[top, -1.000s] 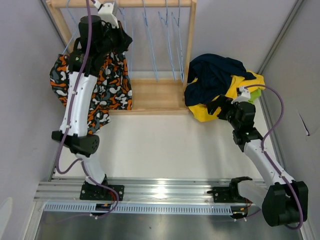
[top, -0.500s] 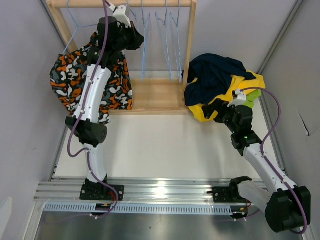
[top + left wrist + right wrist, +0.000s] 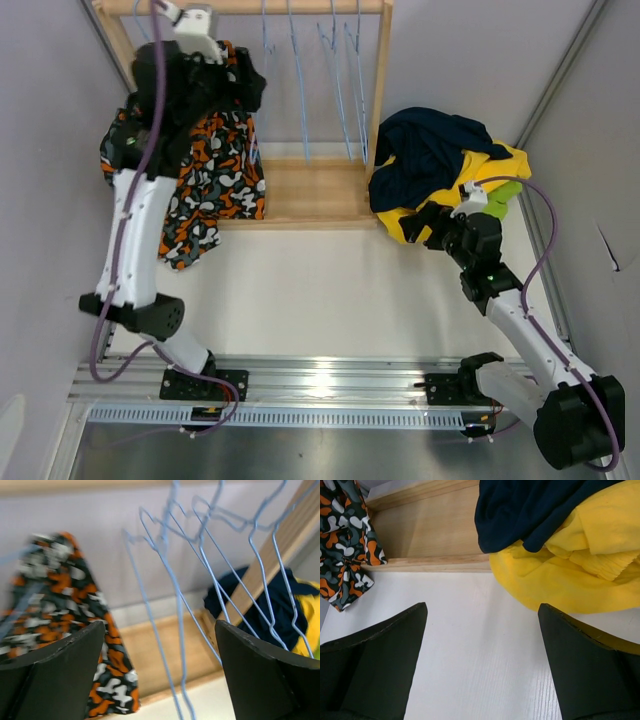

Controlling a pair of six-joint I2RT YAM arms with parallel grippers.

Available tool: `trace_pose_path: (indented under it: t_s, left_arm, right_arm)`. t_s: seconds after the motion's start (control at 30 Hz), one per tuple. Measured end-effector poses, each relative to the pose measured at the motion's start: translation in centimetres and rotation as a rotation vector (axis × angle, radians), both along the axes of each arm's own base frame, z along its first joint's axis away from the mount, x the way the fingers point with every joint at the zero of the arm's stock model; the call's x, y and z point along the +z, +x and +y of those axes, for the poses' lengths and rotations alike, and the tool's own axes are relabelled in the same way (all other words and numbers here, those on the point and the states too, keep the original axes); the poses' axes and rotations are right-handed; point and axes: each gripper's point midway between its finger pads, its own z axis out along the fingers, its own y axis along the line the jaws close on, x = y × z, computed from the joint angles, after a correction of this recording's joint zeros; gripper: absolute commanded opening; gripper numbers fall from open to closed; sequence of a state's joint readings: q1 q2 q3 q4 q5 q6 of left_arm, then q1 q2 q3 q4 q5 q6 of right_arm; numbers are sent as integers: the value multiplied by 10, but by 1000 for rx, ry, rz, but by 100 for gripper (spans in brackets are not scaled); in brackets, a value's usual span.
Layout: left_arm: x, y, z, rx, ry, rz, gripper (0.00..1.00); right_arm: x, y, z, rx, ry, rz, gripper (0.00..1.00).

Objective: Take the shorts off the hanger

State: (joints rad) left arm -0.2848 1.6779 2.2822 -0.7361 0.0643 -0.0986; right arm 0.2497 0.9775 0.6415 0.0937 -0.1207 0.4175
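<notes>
- Jaws of the left end effector (image 3: 160, 625) stand wide apart and empty; the camouflage shorts (image 3: 55, 605) hang just beside it on the rack (image 3: 310, 190).
- The right end effector (image 3: 482, 610) is open too and empty, near the navy shorts (image 3: 535, 510) and yellow shorts (image 3: 570, 570) heaped on the counter (image 3: 470, 655).

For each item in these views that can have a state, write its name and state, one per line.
camouflage shorts: hanging, not yet removed
wire hangers: hanging, bare
navy shorts: removed, heaped on the yellow pair
yellow shorts: removed, crumpled underneath
left gripper: open, empty
right gripper: open, empty
</notes>
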Motion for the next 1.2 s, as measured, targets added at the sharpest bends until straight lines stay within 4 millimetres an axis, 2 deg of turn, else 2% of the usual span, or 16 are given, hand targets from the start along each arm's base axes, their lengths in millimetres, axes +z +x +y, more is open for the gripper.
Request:
trace_pose_path:
  t_s: [0.07, 0.13, 0.23, 0.33, 0.4, 0.53, 0.63, 0.73, 0.8, 0.97, 1.03, 1.07, 1.1, 1.17, 1.2]
  left_arm:
    - [31, -21, 28, 53, 1, -77, 99]
    - [55, -37, 67, 145, -5, -140, 99]
    - [69, -52, 126, 316, 1, -191, 99]
    - [57, -57, 153, 401, 19, -172, 99]
    - [42, -49, 170, 445, 30, -142, 99]
    - [5, -17, 207, 511, 34, -47, 99]
    - [-15, 22, 235, 529, 12, 6, 99]
    - [-27, 56, 249, 500, -24, 30, 99]
    - [-36, 68, 251, 479, -42, 46, 99]
    - [-48, 76, 239, 414, -60, 75, 94]
    - [-48, 77, 235, 398, -68, 73, 80]
    - [-49, 78, 234, 393, -69, 75, 69]
    - [-51, 78, 233, 385, -74, 79, 49]
    - [-54, 79, 229, 374, -81, 88, 39]
    - [-55, 80, 227, 363, -81, 91, 28]
  right_arm:
    - [-1, -4, 4, 15, -3, 8, 100]
    - [-2, -8, 8, 30, -9, 15, 100]
    - [1, -13, 13, 51, -21, 27, 99]
    - [8, -16, 15, 66, -39, 27, 100]
    - [16, -17, 16, 74, -49, 19, 99]
    - [26, -20, 18, 88, -64, 8, 99]
    - [25, -28, 22, 105, -71, 13, 99]
    - [25, -38, 24, 117, -74, 7, 99]
    - [22, -45, 24, 122, -76, 5, 99]
    - [2, -48, 22, 118, -90, 43, 100]
    - [-8, -47, 22, 117, -99, 66, 99]
    - [-12, -46, 23, 118, -102, 75, 100]
    - [-15, -45, 23, 118, -104, 82, 99]
    - [-19, -44, 23, 118, -106, 90, 99]
    - [-20, -44, 24, 118, -106, 89, 99]
